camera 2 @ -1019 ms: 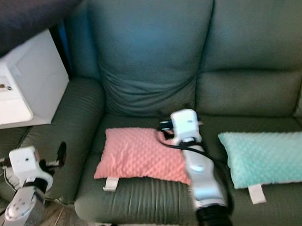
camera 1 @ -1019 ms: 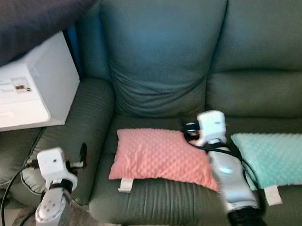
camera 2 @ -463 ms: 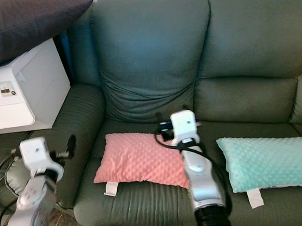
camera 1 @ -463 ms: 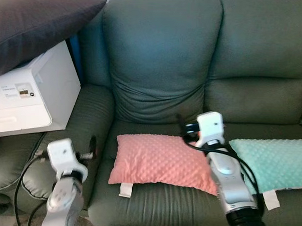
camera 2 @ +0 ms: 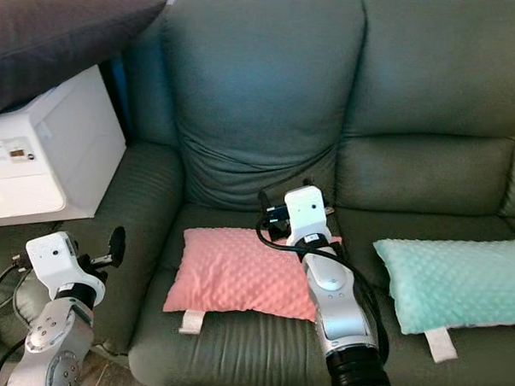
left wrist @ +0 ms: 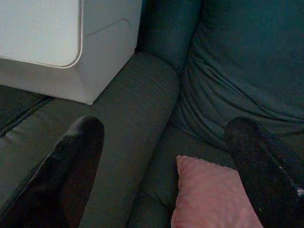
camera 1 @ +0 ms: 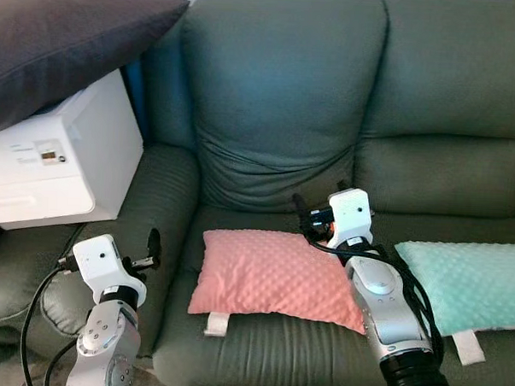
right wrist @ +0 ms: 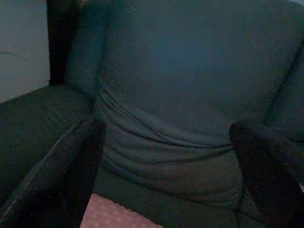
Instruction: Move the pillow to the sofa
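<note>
A pink dimpled pillow (camera 1: 271,275) lies flat on the left seat of the green sofa (camera 1: 278,117). My right gripper (camera 1: 317,200) hovers just over the pillow's far right corner, pointing at the backrest. It is open, and the right wrist view has bare sofa back between its fingers (right wrist: 71,166). My left gripper (left wrist: 164,142) is held over the sofa's left armrest (camera 1: 159,197), left of the pillow. It is open and holds nothing.
A teal pillow (camera 1: 467,283) lies on the seat to the right. A white cabinet (camera 1: 58,163) stands against the left armrest with a dark grey cushion (camera 1: 67,39) on top. Cables hang from both arms.
The camera has shifted a little. My left arm has come up beside the armrest. The right gripper stays open at the pillow's far corner, and the pink pillow has not moved.
</note>
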`<state>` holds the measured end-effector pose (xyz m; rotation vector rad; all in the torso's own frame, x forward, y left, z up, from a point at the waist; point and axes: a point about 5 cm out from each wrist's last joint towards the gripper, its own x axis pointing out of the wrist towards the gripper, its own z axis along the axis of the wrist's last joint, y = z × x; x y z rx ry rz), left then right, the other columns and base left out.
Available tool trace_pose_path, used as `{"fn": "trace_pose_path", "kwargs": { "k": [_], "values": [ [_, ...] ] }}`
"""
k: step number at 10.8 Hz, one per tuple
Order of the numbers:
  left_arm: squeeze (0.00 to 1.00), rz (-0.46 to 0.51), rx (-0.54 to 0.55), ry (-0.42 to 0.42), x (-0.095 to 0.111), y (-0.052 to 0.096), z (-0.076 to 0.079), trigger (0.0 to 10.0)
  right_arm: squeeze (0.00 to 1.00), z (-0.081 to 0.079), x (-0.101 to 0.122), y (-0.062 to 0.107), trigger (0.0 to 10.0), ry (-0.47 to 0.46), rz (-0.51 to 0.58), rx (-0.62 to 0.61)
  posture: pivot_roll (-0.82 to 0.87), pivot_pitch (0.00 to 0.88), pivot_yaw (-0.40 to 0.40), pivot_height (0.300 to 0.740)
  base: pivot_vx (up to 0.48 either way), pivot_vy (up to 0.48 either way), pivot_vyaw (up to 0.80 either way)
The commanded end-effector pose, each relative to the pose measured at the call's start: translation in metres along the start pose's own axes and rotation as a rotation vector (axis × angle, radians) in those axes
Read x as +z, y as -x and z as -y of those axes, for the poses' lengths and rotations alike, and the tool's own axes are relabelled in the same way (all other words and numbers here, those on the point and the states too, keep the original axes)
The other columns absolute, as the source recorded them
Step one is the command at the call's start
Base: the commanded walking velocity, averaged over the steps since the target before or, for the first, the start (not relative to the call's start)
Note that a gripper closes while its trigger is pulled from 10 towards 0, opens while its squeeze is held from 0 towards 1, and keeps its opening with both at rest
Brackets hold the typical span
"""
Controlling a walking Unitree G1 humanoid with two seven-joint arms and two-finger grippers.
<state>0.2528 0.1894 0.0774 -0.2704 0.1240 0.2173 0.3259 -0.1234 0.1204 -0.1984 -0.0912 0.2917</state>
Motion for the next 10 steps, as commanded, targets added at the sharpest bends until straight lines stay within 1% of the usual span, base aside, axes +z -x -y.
{"fn": "trace_pose_path", "kwargs": {
  "k": [1,6,7,8,10],
  "values": [
    [0.00,-0.007,0.007,0.003,0.0008,0.0010,-0.0011,10.0,0.00,-0.0010,0.0015,-0.0019,10.0,-0.010,-0.002,0.008,-0.19,0.054,0.095,0.740,0.000,0.000,0.00],
    [0.00,-0.027,0.011,-0.008,-0.0013,0.0003,0.0008,10.0,0.00,-0.0003,0.0001,-0.0007,10.0,-0.030,-0.012,0.003,-0.19,0.062,0.099,0.740,0.000,0.000,0.00],
    [0.00,-0.030,0.010,-0.009,-0.0020,-0.0001,0.0009,10.0,0.00,-0.0002,0.0000,-0.0007,10.0,-0.033,-0.014,0.002,-0.19,0.062,0.099,0.740,-0.240,0.000,0.00],
    [0.00,-0.033,0.011,-0.009,-0.0022,-0.0003,0.0012,10.0,0.00,0.0003,0.0000,-0.0010,10.0,-0.035,-0.015,0.000,-0.19,0.063,0.099,0.740,0.000,0.000,0.00],
    [0.00,-0.037,0.014,-0.010,-0.0025,-0.0004,0.0014,10.0,0.00,0.0005,0.0000,-0.0015,10.0,-0.037,-0.018,-0.001,-0.19,0.064,0.098,0.740,-0.287,0.000,0.00]
  ]
}}
